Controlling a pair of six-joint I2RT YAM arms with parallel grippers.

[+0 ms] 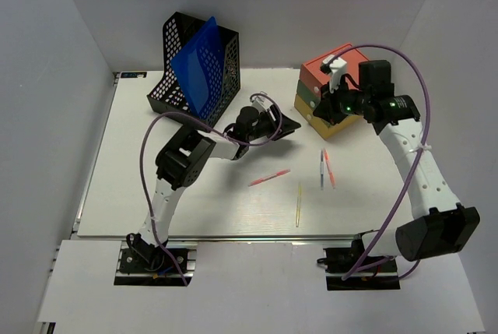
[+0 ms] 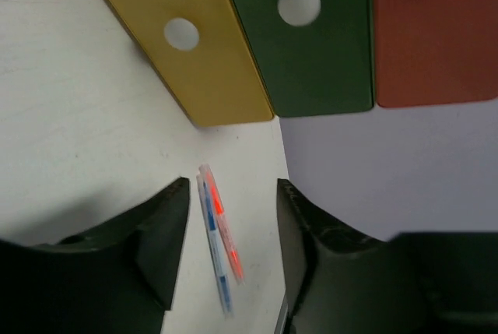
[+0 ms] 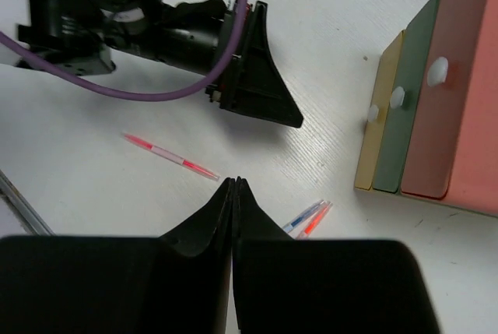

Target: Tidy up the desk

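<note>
My left gripper (image 2: 233,188) hangs half-open in front of the stacked boxes on the desk (image 1: 156,194)'s right side, right gripper (image 3: 235,194) pinched shut, empty, so I'd move on toward the yellow box, then close.

There are four pens (pink pen (image 1: 268,177), yellow pen (image 1: 298,204), blue pen (image 1: 321,169), orange pen (image 1: 330,170)), three stacked boxes (red box (image 1: 346,61), green box (image 1: 306,90), yellow box (image 1: 320,118)), one black mesh rack (image 1: 173,61) and one blue folder (image 1: 198,65).
</note>
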